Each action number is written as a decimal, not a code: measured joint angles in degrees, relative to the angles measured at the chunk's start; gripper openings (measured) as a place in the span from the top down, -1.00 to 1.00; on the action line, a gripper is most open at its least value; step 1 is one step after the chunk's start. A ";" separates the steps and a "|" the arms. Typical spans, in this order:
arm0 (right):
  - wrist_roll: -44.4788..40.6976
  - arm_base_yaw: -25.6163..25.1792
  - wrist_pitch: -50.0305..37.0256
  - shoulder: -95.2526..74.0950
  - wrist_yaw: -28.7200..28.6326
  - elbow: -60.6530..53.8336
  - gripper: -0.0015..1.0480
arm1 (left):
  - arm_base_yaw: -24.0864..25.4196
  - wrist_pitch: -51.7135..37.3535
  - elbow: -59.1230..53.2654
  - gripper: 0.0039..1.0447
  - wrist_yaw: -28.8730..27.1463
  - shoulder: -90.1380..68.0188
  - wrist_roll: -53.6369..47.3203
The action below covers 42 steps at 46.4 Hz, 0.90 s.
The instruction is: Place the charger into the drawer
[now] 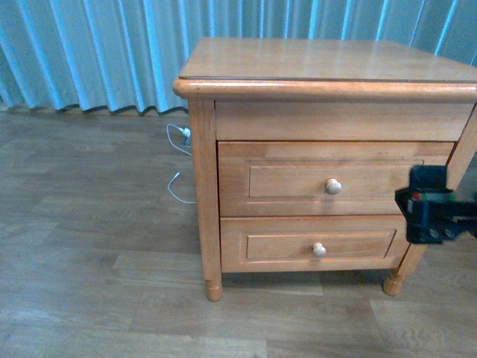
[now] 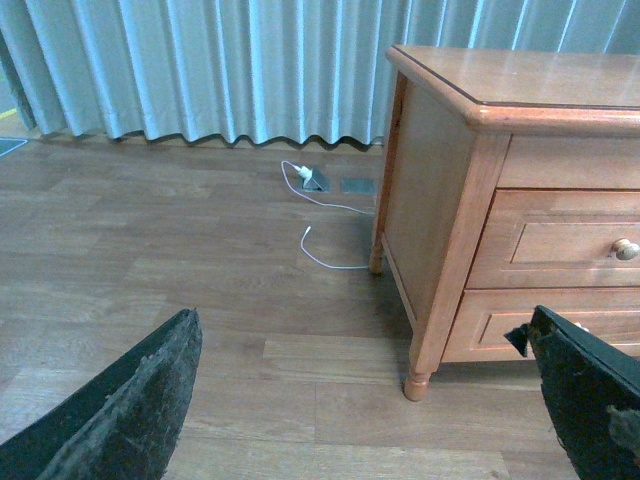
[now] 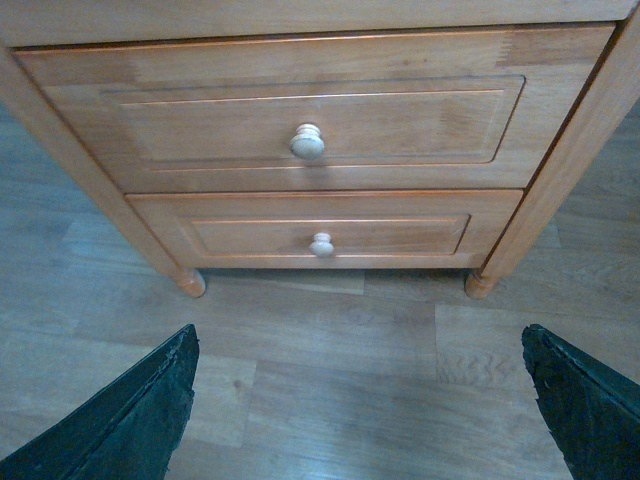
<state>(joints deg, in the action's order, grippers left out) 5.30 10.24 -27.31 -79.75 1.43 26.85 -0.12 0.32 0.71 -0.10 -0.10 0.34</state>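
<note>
The drawer (image 1: 298, 180) is the upper, taller one of the honey-coloured nightstand, and it is closed, with its round pale knob (image 1: 333, 186) facing me. The right wrist view shows the same drawer (image 3: 200, 130) straight ahead and the left wrist view shows it (image 2: 560, 240) from the side. My right gripper (image 3: 358, 340) hangs open over bare floor in front of the nightstand; its black body (image 1: 431, 215) shows at the right edge of the front view. Left of the nightstand my left gripper (image 2: 362, 320) is open above the floor. The charger is the white plug with its cable on the floor left of the nightstand.
The lower, shallower drawer (image 1: 283, 246) is closed too. A thin white cable with a white plug (image 2: 305, 180) lies on the wooden floor by the blue curtain (image 1: 89, 52), left of the nightstand. The nightstand top (image 1: 320, 60) is bare.
</note>
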 joint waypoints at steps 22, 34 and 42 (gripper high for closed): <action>6.03 -2.69 38.56 59.87 1.31 -15.12 -0.85 | 0.00 0.00 0.00 -0.89 0.00 0.00 0.00; 6.16 -2.64 38.69 60.98 1.16 -15.26 -0.85 | 0.00 0.00 0.00 -0.89 0.04 0.00 0.00; -1.79 -3.96 20.15 67.34 3.32 -22.91 -0.36 | 0.00 0.00 0.00 -0.89 -0.04 0.00 -0.02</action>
<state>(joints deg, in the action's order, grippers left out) 3.51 6.28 -7.16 -12.40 4.75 3.95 -0.12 0.32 0.71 -0.14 -0.10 0.32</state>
